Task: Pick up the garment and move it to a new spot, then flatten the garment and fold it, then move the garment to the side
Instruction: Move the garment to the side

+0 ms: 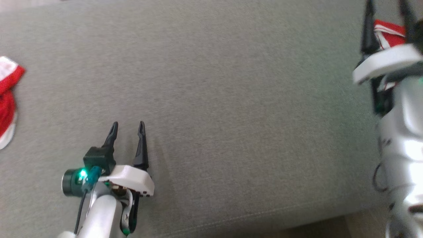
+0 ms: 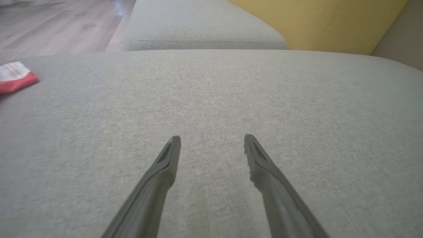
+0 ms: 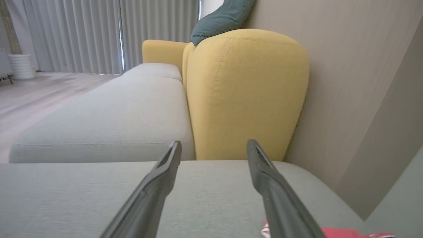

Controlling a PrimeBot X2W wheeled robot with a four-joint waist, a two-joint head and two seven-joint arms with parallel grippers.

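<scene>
The right hand (image 3: 214, 144), fingers apart, hangs over the red-and-white garment (image 1: 390, 31) at the sofa (image 1: 211, 82) cushion's right edge; the left hand (image 1: 128, 124) is likewise apart and empty; likely the set-aside step; next, lift clear without snagging.

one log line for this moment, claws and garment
left claw: open, empty, over grey fabric sofa cushion | right claw: open, empty, by red-and-white cloth garment | second red-and-white cloth: cushion's left edge

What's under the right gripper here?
A red-and-white garment lies on the grey cushion beneath the open right gripper. Its fingers and pale wrist cover most of it, so its shape is hidden.
</scene>
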